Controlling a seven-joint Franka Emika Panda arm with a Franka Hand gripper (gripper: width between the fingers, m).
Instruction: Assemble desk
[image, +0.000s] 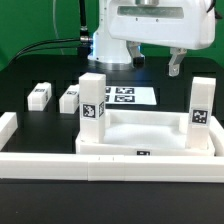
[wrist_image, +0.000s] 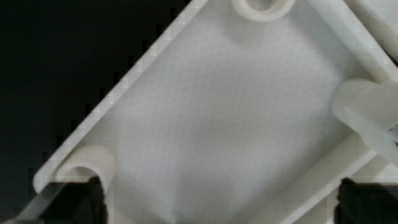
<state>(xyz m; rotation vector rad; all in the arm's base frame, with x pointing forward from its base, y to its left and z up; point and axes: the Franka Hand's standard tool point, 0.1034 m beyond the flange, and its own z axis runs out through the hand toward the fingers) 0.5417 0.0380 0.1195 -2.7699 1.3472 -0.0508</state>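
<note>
The white tray-like tabletop (image: 150, 148) lies at the front of the table with a small tag on its near edge. Two white legs stand upright in it, one at the exterior view's left corner (image: 92, 100) and one at the right corner (image: 200, 105). Two more legs lie on the black table, one further left (image: 40, 95) and one nearer the tabletop (image: 70, 99). My gripper (image: 155, 62) hangs above and behind the tabletop, open and empty. In the wrist view the tabletop (wrist_image: 214, 110) fills the picture below the open gripper (wrist_image: 217, 200), with a rounded white part (wrist_image: 368, 110) at its edge.
The marker board (image: 125, 96) lies flat behind the tabletop. A long white border rail (image: 110, 168) runs along the front, and another piece (image: 8, 128) stands at the exterior view's left. The robot base (image: 110, 45) stands at the back.
</note>
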